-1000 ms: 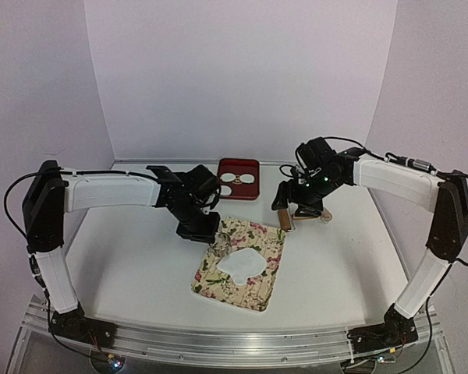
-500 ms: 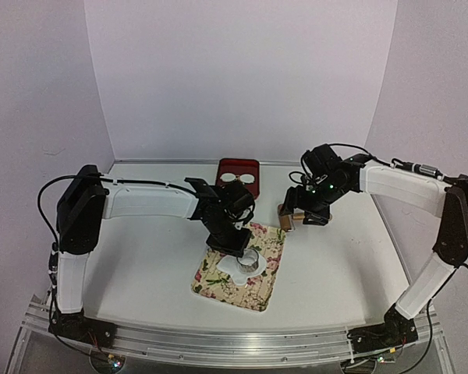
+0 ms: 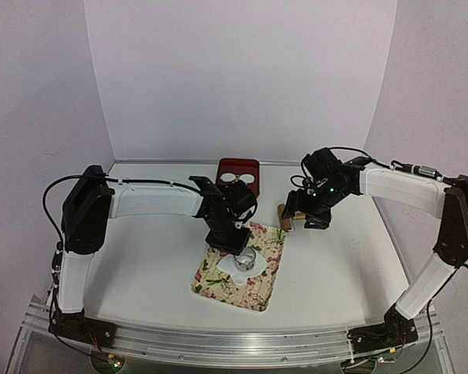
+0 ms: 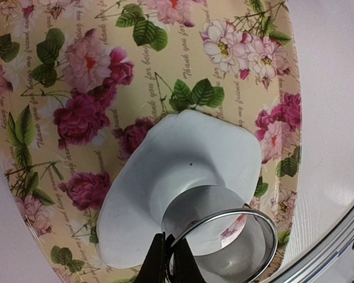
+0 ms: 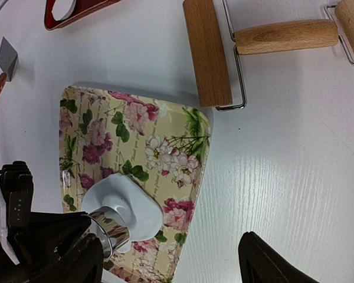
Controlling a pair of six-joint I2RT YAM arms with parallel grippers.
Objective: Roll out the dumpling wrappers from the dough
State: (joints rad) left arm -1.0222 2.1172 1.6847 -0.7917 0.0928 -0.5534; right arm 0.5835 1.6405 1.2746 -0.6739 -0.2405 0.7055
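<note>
Step in hand, by our reading, is cutting: the left gripper (image 4: 167, 257) pinches the rim of the metal ring (image 4: 224, 211), set at one edge of the dough (image 4: 194, 153), a flattened white sheet on the floral mat (image 4: 76, 88). Next move calls, we judge, for shifting the ring fully over dough, then a firm press straight down. At the back, red tray (image 3: 239, 163) — two wrappers (image 3: 231, 178) side by side; right gripper (image 3: 310, 218) hovers by the rolling pin (image 5: 207, 53), its spread we cannot tell.
</note>
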